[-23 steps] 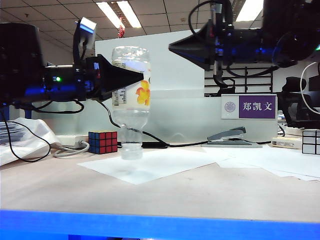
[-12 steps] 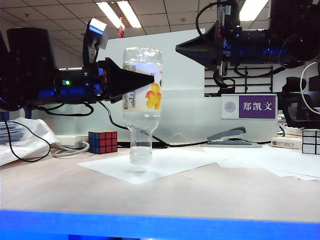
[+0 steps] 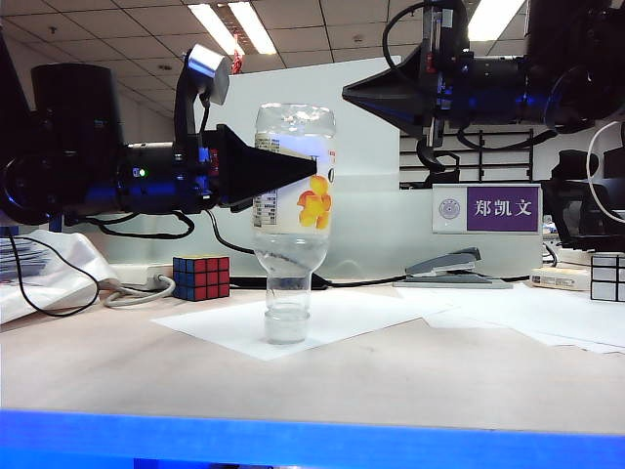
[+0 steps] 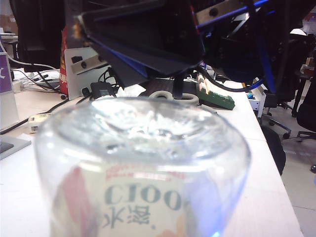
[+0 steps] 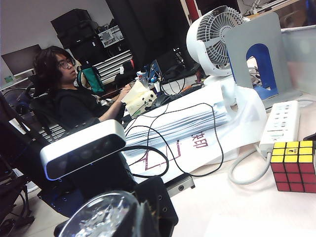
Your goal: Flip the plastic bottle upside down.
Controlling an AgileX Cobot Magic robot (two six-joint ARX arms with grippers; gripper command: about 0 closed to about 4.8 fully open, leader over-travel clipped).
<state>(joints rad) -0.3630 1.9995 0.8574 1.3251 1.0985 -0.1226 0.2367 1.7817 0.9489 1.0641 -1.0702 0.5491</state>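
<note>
The plastic bottle hangs upside down, its clear cap down at the white sheet of paper; I cannot tell whether the cap touches it. My left gripper reaches in from the left and is shut on the bottle's labelled body. In the left wrist view the bottle's base and "C100" label fill the picture and hide the jaws. My right gripper hovers up and to the right of the bottle, shut to a point, holding nothing. The right wrist view catches the bottle's base.
A Rubik's cube stands left of the bottle at the back, also in the right wrist view. A stapler, a purple name sign and a second cube sit at the right. Loose papers cover the right side.
My left gripper has carried the upside-down bottle to the right and lower, bringing its cap down to the paper. The right gripper has stayed almost still.
</note>
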